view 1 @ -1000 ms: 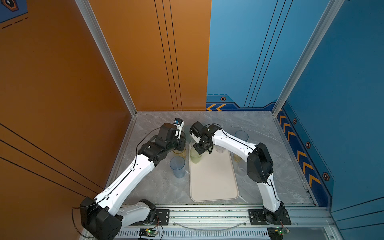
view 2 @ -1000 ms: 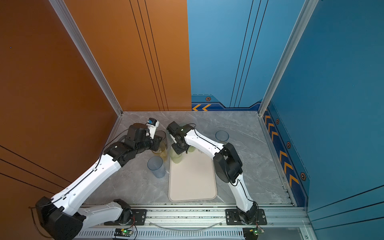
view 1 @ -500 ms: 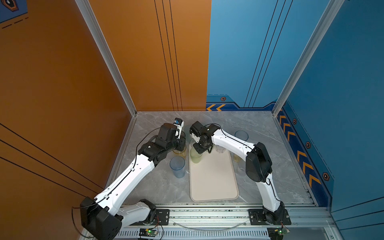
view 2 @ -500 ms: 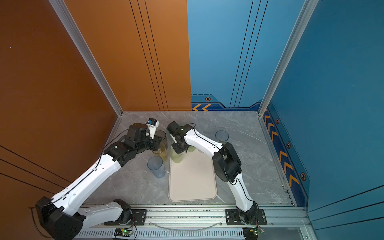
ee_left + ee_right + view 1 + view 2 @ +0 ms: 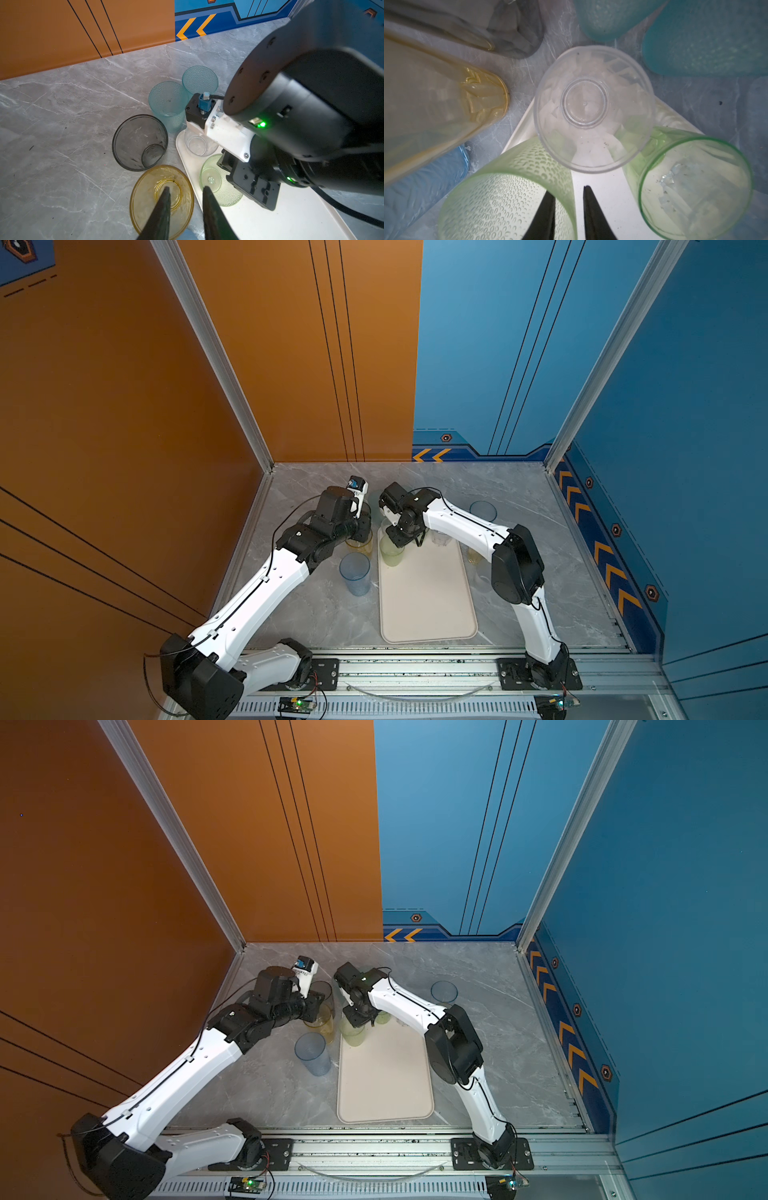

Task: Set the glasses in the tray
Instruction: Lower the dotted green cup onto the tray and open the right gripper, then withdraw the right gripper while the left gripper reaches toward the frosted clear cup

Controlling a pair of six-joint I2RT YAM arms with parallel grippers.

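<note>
Well, in both top views the tray (image 5: 428, 605) (image 5: 384, 1085) lies on the grey bench (image 5: 519, 605) between the two arms. A green dotted glass (image 5: 391, 553) (image 5: 353, 1033) stands upright in its far left corner, under the wrist of the right arm. Just left of the tray, on the bench, stand a light blue glass (image 5: 354, 576) (image 5: 312, 1056) and, behind it, a yellow glass (image 5: 360, 546) (image 5: 322, 1025).

In the left wrist view the left gripper (image 5: 185, 187) is a little open. Both fingers are in the air well above the yellow glass (image 5: 145, 207), neither inside it. Near it, a grey glass (image 5: 140, 142) and two teal glasses (image 5: 168, 104) (image 5: 200, 80) stand on the bench, and a clear glass (image 5: 197, 143) sits in the tray corner.

In the right wrist view the right gripper (image 5: 566, 189) is slightly open and holds nothing. One finger is inside the green dotted glass (image 5: 500, 197), the other is over the tray, apart from the rim. The clear glass (image 5: 591, 108) and a smooth green glass (image 5: 695, 187) stand in the tray just beside.
</note>
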